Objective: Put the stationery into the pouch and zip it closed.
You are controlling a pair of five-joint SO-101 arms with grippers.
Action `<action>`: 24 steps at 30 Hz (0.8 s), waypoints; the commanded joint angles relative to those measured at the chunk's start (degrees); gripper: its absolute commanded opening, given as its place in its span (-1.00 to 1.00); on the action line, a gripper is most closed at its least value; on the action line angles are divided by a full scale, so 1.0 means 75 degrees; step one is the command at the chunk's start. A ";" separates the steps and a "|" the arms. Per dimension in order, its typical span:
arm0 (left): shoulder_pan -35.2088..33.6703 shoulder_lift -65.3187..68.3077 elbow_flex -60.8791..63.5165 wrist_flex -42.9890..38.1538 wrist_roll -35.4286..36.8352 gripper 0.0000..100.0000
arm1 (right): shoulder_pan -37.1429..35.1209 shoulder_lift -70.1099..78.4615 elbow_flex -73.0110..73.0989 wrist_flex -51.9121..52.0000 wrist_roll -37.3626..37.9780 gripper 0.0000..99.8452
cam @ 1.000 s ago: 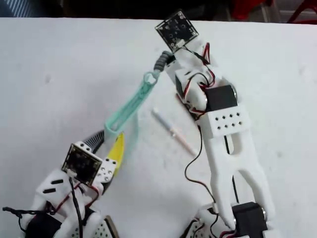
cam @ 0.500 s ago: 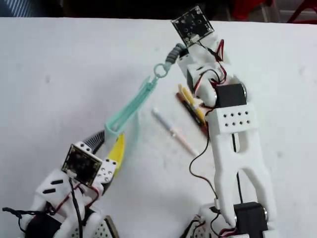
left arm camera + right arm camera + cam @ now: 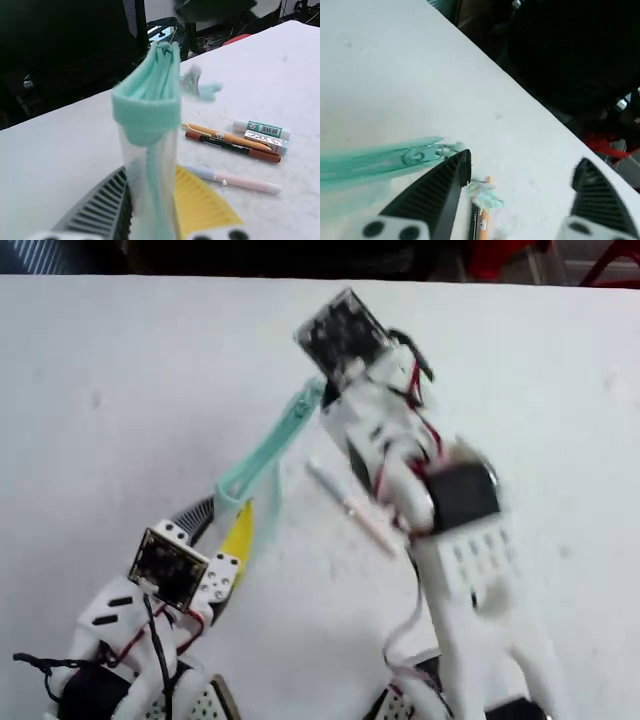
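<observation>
In the high view my left hand [image 3: 228, 510] sits low and to the left on the tabletop [image 3: 100, 440], clamped on the near end of the mint pouch [image 3: 265, 450]. The pouch runs away from it as a narrow strip toward the right arm [image 3: 455, 500]. A pastel pen [image 3: 350, 505] lies loose just beside that arm. From the left wrist view, the pouch [image 3: 150, 115] stands on edge between my left hand's [image 3: 150, 202] grey and yellow fingers, with a thick mint band across its top and clear film sides below. I judge it light, soft and floppy: the film looks slick and likely to buckle, so the band along the zip is the firmest place to hold. Beyond it lie the orange pen [image 3: 220, 136] and brown pen [image 3: 235, 148] side by side, a white tube [image 3: 260, 129] just past them and the pastel pen [image 3: 230, 179] nearer, so none of the stationery is in the pouch yet. These look light, stiff and round, apt to roll, so I would pinch each across the barrel at mid-length. In the right wrist view my right hand [image 3: 525, 167] is spread wide with nothing in it, one dark finger [image 3: 447, 187] close beside the zip pull [image 3: 412, 156] at the pouch's [image 3: 370, 160] far end. That ring is small and free to swing, so it needs a careful pinch.
</observation>
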 commanded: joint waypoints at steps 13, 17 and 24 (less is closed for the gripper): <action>-0.0791 0.0076 0.0352 -0.0715 -0.0012 -0.95 | -0.1659 -0.1459 -0.1055 0.1330 -0.3364 -0.39; -0.0779 0.0076 0.0352 -0.0715 0.0000 -0.95 | -0.2104 -0.0475 -0.1887 0.1319 -0.5392 -0.33; -0.0568 0.0076 0.0363 -0.0703 -0.0012 -0.95 | -0.2526 0.1412 -0.2415 0.1330 -0.6119 -0.20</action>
